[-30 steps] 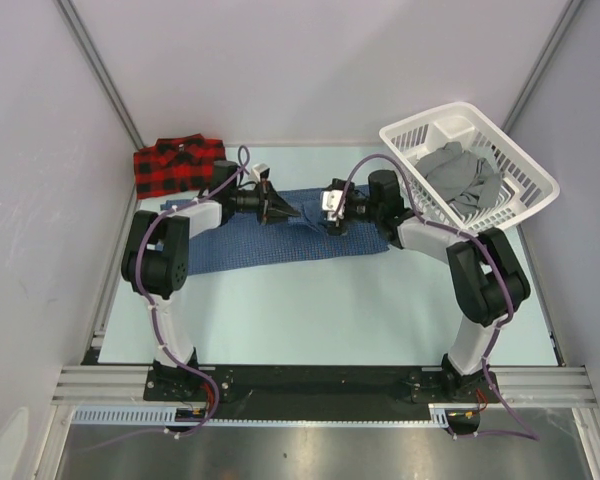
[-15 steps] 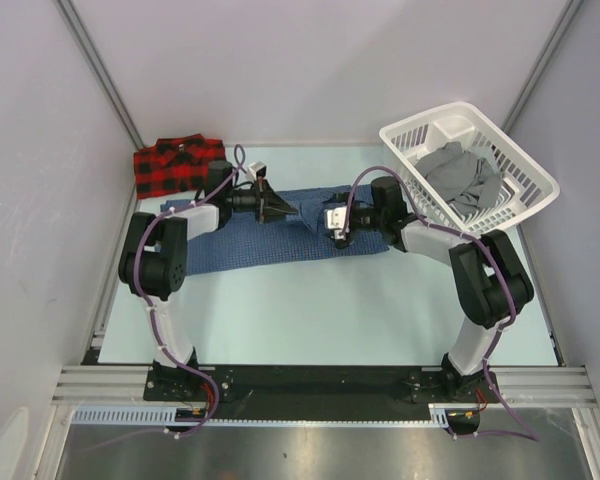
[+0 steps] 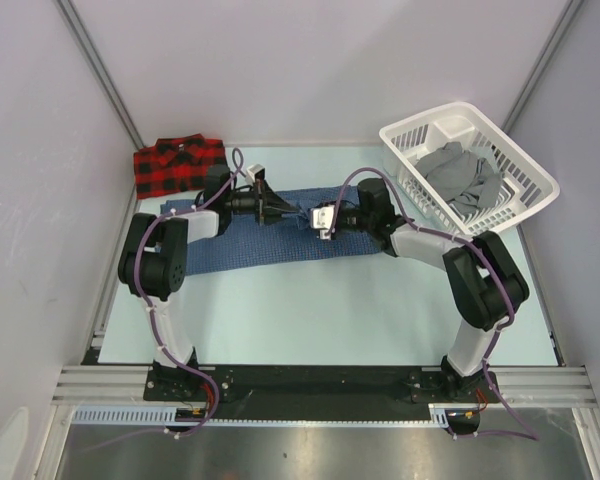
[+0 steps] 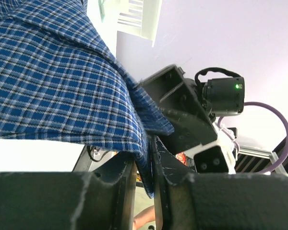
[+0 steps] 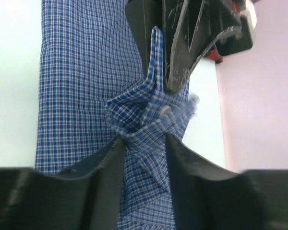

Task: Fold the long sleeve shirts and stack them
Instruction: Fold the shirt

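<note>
The wrist views are showing the jaws most clearly. The left jaws are narrowly pinching a hanging edge of the dark blue fine-check button-up shirt (image 4: 53, 86), and the right jaws are closing on its bunched fold beside a white button (image 5: 165, 111). From above, two shirts are lying on the pale worktop (image 3: 330, 300): the blue one centrally, the folded red-and-black plaid flannel shirt (image 3: 175, 165) far left. One white plastic basket (image 3: 425, 117) is holding crumpled grey cloth (image 3: 460, 180).
</note>
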{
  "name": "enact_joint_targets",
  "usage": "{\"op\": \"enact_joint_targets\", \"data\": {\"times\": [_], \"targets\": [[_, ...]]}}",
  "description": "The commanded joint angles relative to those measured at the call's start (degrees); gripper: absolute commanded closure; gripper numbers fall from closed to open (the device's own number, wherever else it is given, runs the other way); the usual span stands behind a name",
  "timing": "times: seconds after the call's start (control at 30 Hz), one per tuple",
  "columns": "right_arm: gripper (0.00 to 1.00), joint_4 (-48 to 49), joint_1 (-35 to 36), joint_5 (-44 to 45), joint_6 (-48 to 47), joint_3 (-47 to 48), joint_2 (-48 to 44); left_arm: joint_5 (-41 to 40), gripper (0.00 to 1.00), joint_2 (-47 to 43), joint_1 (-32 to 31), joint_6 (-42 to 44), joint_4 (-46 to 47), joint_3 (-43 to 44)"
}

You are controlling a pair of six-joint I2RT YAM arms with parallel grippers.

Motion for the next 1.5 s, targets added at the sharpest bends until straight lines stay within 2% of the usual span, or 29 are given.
{"op": "enact_joint_targets", "data": {"times": [0.0,0.03,0.07,0.1,0.17,0.2,0.23,0.27,0.3,0.33,0.4,0.43,0.53,0.57,0.63,0.77,0.87,1.0,1.13,1.3,1.47], "targets": [[0.65,1.2,0.4,-0.2,-0.2,3.4,-0.7,1.2,0.79,-3.2,0.4,-1.6,3.8,-0.7],[0.71,0.8,0.3,-0.2,-0.3,3.9,-0.9,1.3,0.79,-3.3,0.4,-1.6,3.8,-0.7],[0.92,0.6,0.2,-0.8,-0.1,4.1,-1.1,1.2,0.79,-3.4,0.4,-1.6,4.0,-0.7],[1.00,-0.6,0.0,-1.0,0.1,4.5,-1.4,1.3,0.79,-3.5,0.4,-1.5,4.1,-0.7],[1.00,-0.6,0.1,-1.6,3.1,5.3,-2.0,1.1,0.69,-3.6,0.6,-0.3,3.8,-0.5],[1.00,-0.4,-0.1,-1.6,5.3,5.8,-2.3,0.8,0.60,-3.7,0.9,1.0,0.7,0.6],[1.00,-0.4,-0.1,-1.6,7.5,6.5,-2.4,-0.3,0.39,-4.5,2.1,7.8,-3.3,1.7],[1.00,-0.7,-0.3,-1.6,11.8,8.2,-2.5,-1.8,0.23,-5.1,3.0,13.2,-9.0,3.3],[1.00,-2.0,-0.4,-1.5,13.8,9.1,-2.5,-3.6,0.12,-6.0,4.1,19.5,-23.0,7.3],[1.00,-2.8,-0.6,-0.9,16.1,10.3,-2.5,-9.1,0.01,-6.8,6.6,29.9,-29.5,9.1],[1.00,-5.1,-0.5,0.8,24.5,13.8,-1.7,-14.1,0.00,-10.9,9.0,34.8,-36.5,10.3],[1.00,-6.1,-0.5,1.4,27.3,15.3,-1.2,-18.1,0.01,-12.5,11.8,36.9,-37.1,10.0],[1.00,-8.5,-0.1,4.8,35.2,19.3,1.0,-22.8,0.01,-18.0,13.4,42.8,-43.9,10.3],[1.00,-8.3,0.1,8.7,36.8,19.8,1.4,-24.8,0.01,-18.9,13.3,43.3,-46.4,10.9],[1.00,-10.1,1.1,12.0,39.6,22.1,2.5,-26.2,0.01,-21.9,12.7,40.7,-49.2,10.1],[1.00,-11.8,4.2,24.6,43.8,23.5,3.2,-28.7,0.00,-27.4,10.7,34.3,-49.5,6.5],[1.00,-13.8,5.3,30.1,46.1,24.5,4.0,-27.3,0.01,-29.4,6.2,34.0,-47.1,5.8],[1.00,-21.3,5.3,31.0,51.3,29.2,6.3,-25.5,0.01,-31.0,2.1,37.5,-40.6,3.5],[1.00,-25.2,4.3,31.7,58.9,32.5,7.7,-27.9,0.01,-30.3,-0.3,28.5,-39.1,0.6],[1.00,-23.8,3.7,28.1,66.4,31.1,6.9,-35.8,0.06,-25.9,-1.9,21.7,-41.7,5.7],[1.00,-21.7,4.0,26.3,68.6,27.7,5.5,-36.4,0.01,-22.1,-2.0,17.2,-41.0,7.5]]}}
